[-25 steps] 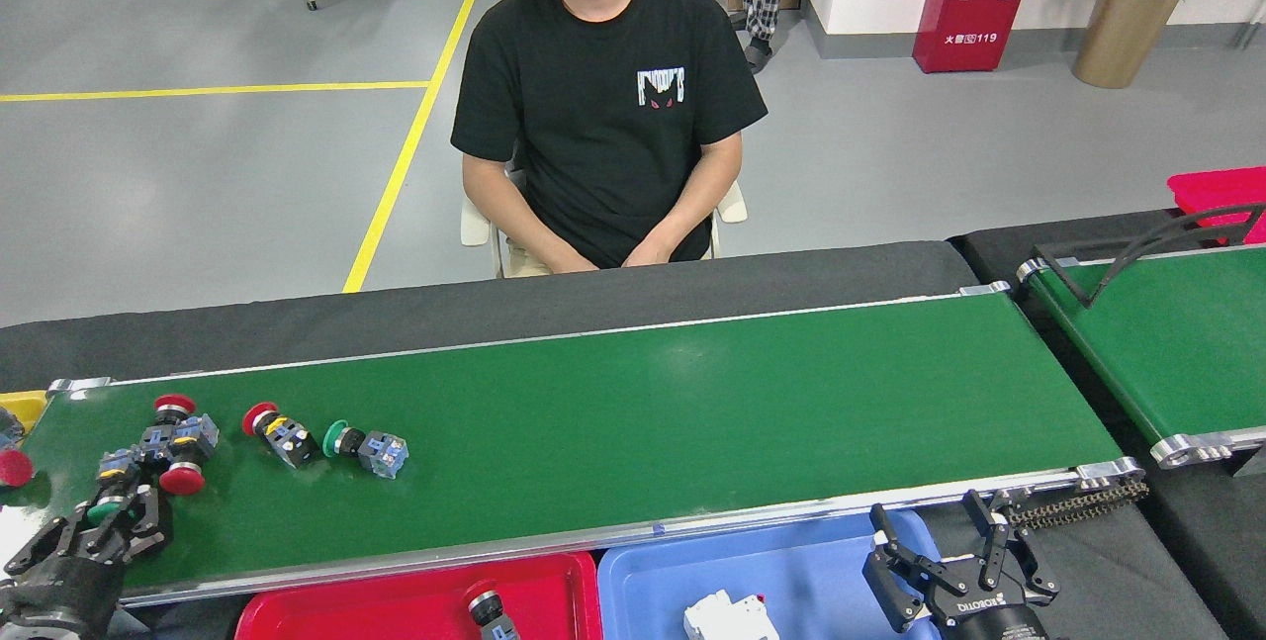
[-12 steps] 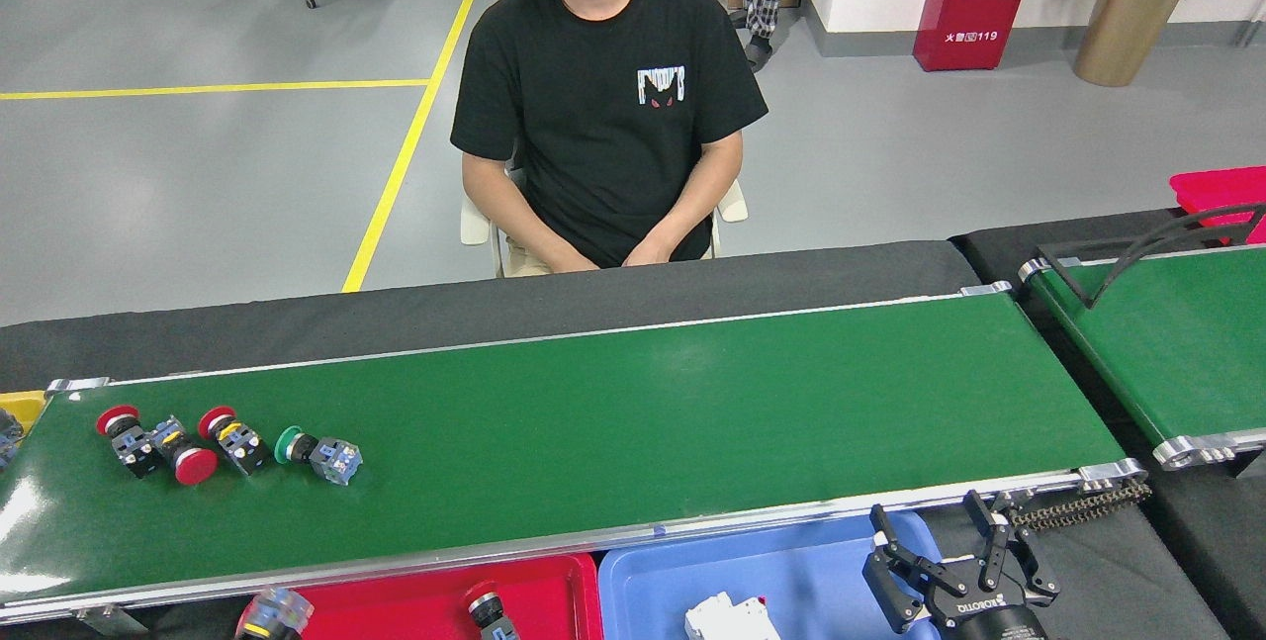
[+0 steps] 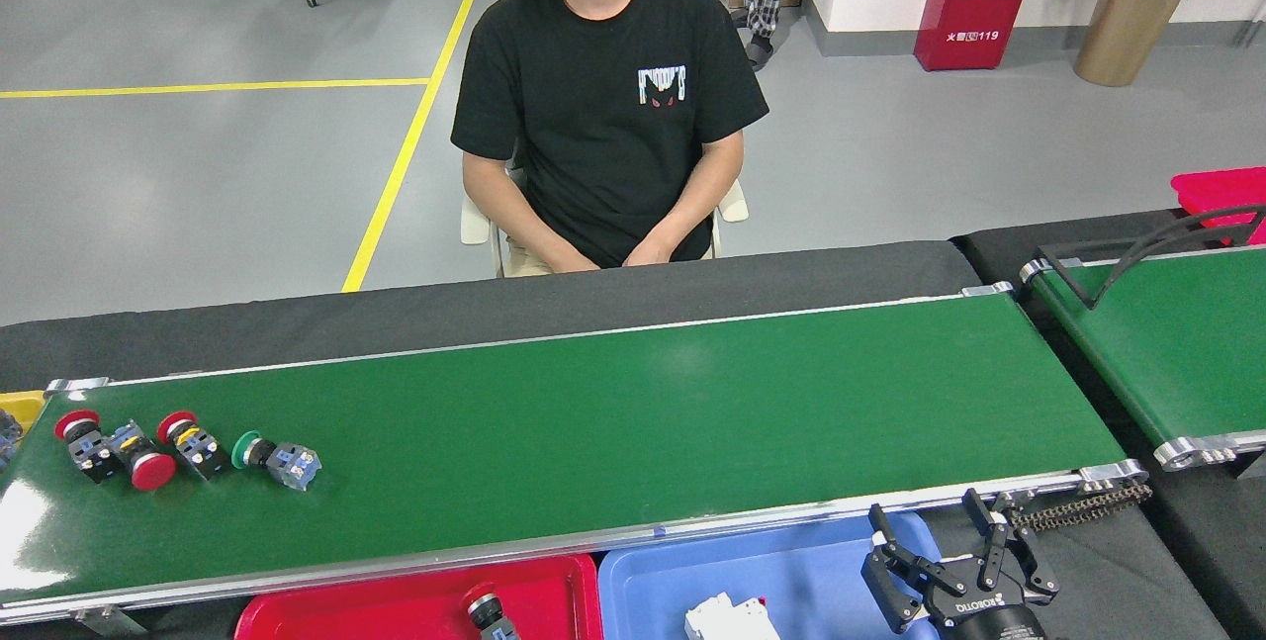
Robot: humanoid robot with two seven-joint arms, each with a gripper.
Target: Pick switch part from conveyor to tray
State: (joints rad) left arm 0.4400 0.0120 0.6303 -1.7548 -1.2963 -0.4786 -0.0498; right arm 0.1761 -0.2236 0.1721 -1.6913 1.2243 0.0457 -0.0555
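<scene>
On the conveyor [image 3: 633, 412], switch parts [image 3: 183, 447].

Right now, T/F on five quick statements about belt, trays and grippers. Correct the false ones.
1. The switch parts on the conveyor sit bunched at its left end. True: the green-capped switch is the rightmost of them.
2. The right gripper is shut on a part. False: its jaws stand open and hold nothing.
3. The red tray is empty. False: a switch part with a red cap lies in it.
4. The left gripper is over the belt. False: it is not in view.
5. A white part lies in the blue tray. True.
</scene>
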